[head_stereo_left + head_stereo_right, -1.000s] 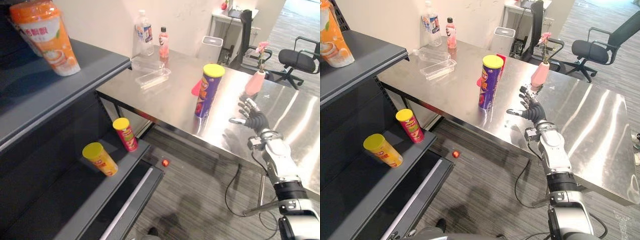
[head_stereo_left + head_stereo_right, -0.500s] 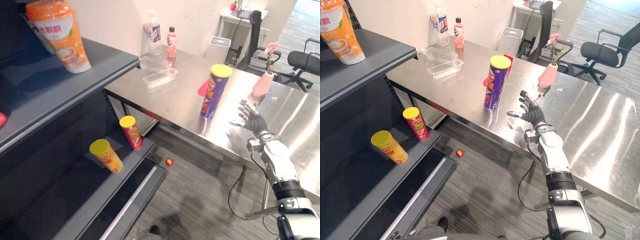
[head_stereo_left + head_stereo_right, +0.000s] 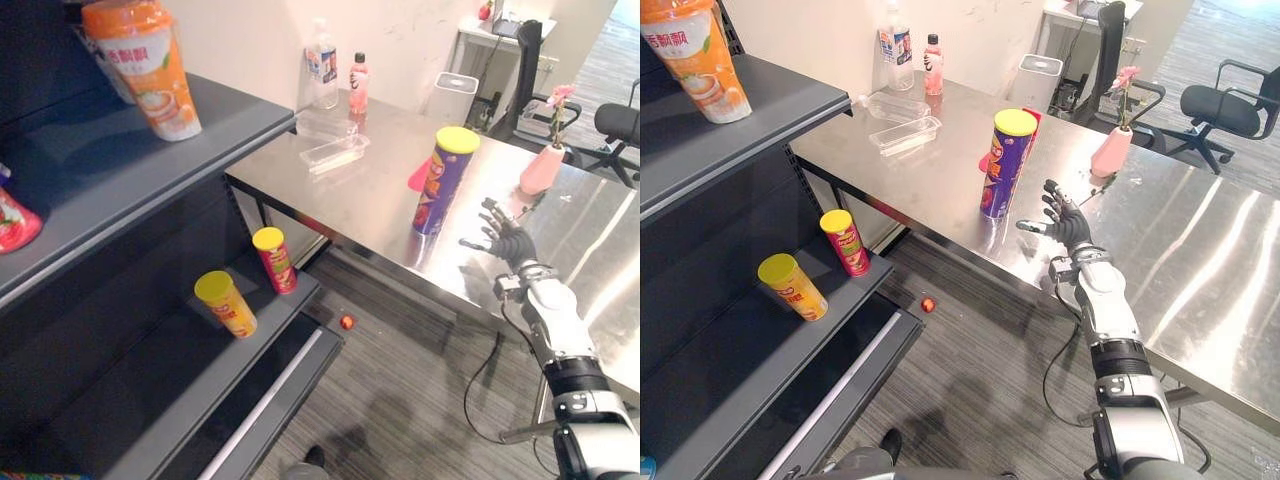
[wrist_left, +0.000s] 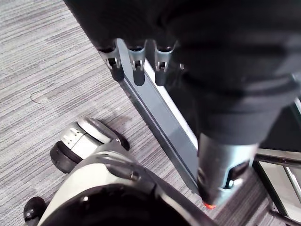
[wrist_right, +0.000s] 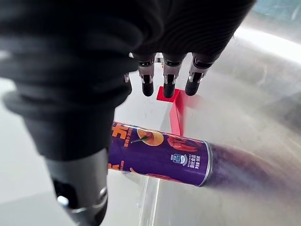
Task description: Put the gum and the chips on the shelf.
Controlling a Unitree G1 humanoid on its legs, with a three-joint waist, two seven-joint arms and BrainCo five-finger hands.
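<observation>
Looks like the reach-for-the-chips step to me. The right robot hand [image 3: 1065,222] hovers over the shiny steel table [image 3: 1200,250], fingers spread wide, nothing in it. The tall purple chips can with the yellow lid [image 3: 1005,165] stands upright near it, at the hand's 10 o'clock, not touching. Next move, I'd guess: slide in, wrap the can mid-height, then carry it to the dark grey shelf [image 3: 750,125] at 9 o'clock. The left robot hand [image 4: 136,70] hangs over the carpet, fingers straight, empty. The small red thing [image 5: 176,106] behind the can, at its 1 o'clock, is mostly hidden. Might be the gum, can't tell.
</observation>
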